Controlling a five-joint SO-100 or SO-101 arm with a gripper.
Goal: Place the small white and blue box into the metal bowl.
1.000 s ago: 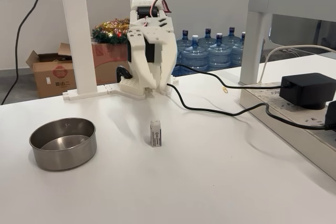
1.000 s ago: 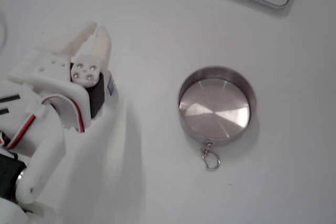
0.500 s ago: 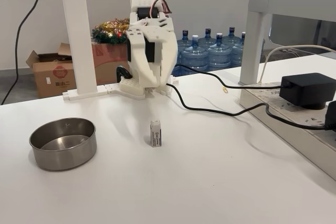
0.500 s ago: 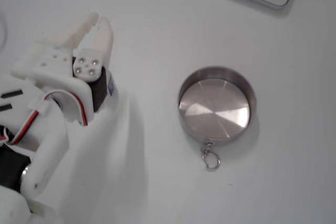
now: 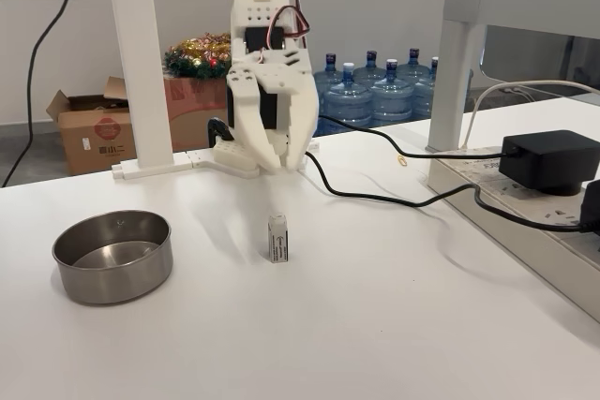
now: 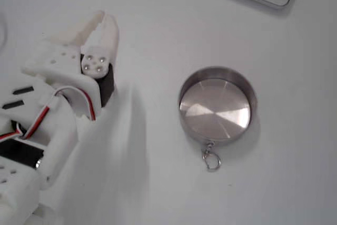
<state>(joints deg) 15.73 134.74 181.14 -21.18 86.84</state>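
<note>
**A:** Where is the small white and blue box (image 5: 277, 238) sitting?

**B:** In a fixed view from the front, it is standing upright on the white table (image 5: 375, 325), near the middle of the picture. The metal bowl (image 5: 112, 256) is resting well apart from it, out at about 9 o'clock.

**A:** And the gripper (image 5: 278, 164)?

**B:** It is hanging at about 12 o'clock from the box, higher in the picture, fingertips pointing down. The box is lying apart from the jaws, not between them, and nothing is touching it. How much of that gap is height and how much is depth, I cannot tell from this angle.

**A:** How are the jaws standing?

**B:** They are showing a narrow gap at the tips, close to parallel, and gripping nothing.

**A:** What is the downward-looking fixed view giving?

**B:** There the gripper (image 6: 105, 17) is reaching toward 12 o'clock at the left, its two pale fingers (image 6: 109, 32) nearly meeting at the tips. The metal bowl (image 6: 217, 136) is sitting at about 4 o'clock from those tips, well apart, with a small ring (image 6: 211, 160) dangling at its 6 o'clock edge. The arm is covering the spot beneath it, so I cannot make out the box here.

**A:** Anything else near the arm?

**B:** A black cable (image 5: 394, 199) is trailing across the table toward 3 o'clock, to a black power adapter (image 5: 549, 160).
</note>
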